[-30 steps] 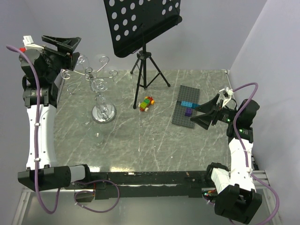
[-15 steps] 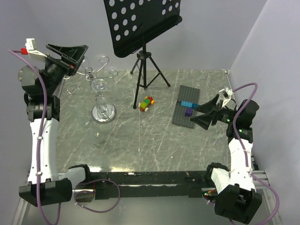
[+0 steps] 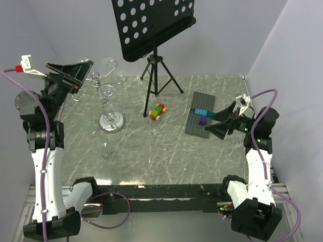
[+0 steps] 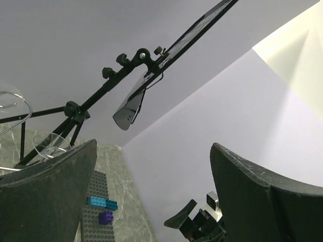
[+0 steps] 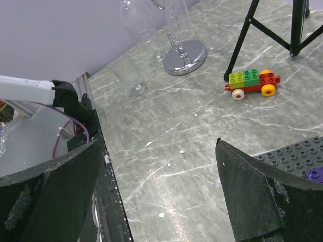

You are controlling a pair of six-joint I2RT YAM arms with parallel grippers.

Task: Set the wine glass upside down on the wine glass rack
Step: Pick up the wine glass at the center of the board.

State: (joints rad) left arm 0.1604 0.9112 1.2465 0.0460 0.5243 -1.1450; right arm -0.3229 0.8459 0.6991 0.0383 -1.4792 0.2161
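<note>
1. Spanning the scene, the grey marbled table (image 3: 171,156) carries everything.
2. Black music stand (image 3: 154,30) rises at the far edge.
3. Left gripper (image 3: 79,74), jaws spread and empty, hovers above the far left corner.
4. Right gripper (image 3: 208,124), jaws spread and empty, hangs near the right edge over the grey baseplate (image 3: 201,100).
5. Wine glass rack (image 3: 111,122) stands near the far left corner, beside the left gripper.
6. Wine glass (image 3: 107,103) hangs upside down on it.
7. Toy car (image 3: 158,112) sits mid-table.

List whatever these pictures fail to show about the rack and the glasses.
- Top view: whether a glass hangs on the wine glass rack; clear glass and chrome wire blend, too small.
- Right wrist view: the rack's hooks are cut off by the top edge; only its lower part shows.
- Left wrist view: the left gripper and the left edge hide most of the rack.
</note>
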